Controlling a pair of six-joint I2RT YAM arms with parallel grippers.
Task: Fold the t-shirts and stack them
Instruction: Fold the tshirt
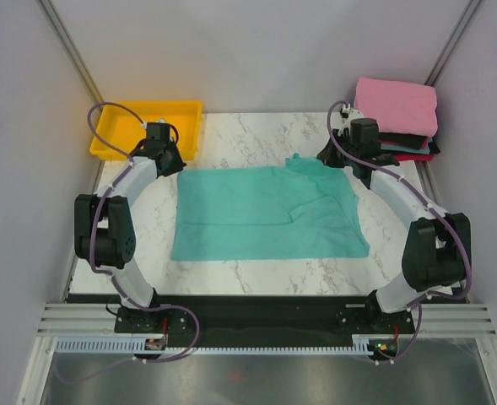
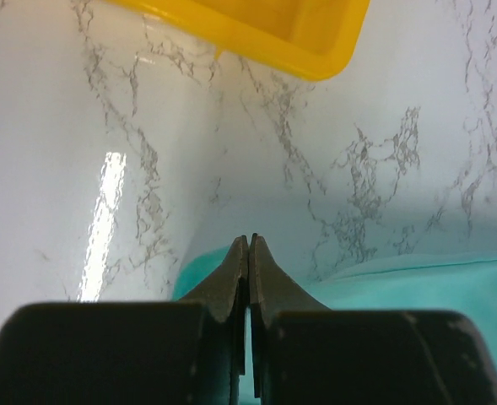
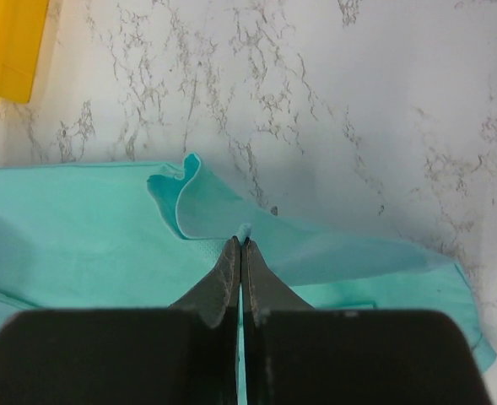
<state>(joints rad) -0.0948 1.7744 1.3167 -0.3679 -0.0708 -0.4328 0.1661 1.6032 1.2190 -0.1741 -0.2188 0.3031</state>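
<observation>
A teal t-shirt (image 1: 265, 213) lies spread out in the middle of the marble table. My left gripper (image 1: 169, 160) is at its far left corner, jaws shut, with teal cloth (image 2: 451, 295) under the fingers and showing in the slit between them. My right gripper (image 1: 349, 160) is at the shirt's far right corner, shut on a pinch of the cloth (image 3: 245, 229); the edge there curls up in a fold (image 3: 189, 198). A pile of folded shirts sits at the back right, pink (image 1: 396, 105) on top, black and red below.
A yellow plastic tray (image 1: 147, 126) stands at the back left, close behind my left gripper; its corner shows in the left wrist view (image 2: 316, 51) and in the right wrist view (image 3: 8, 46). Grey walls enclose the table on three sides.
</observation>
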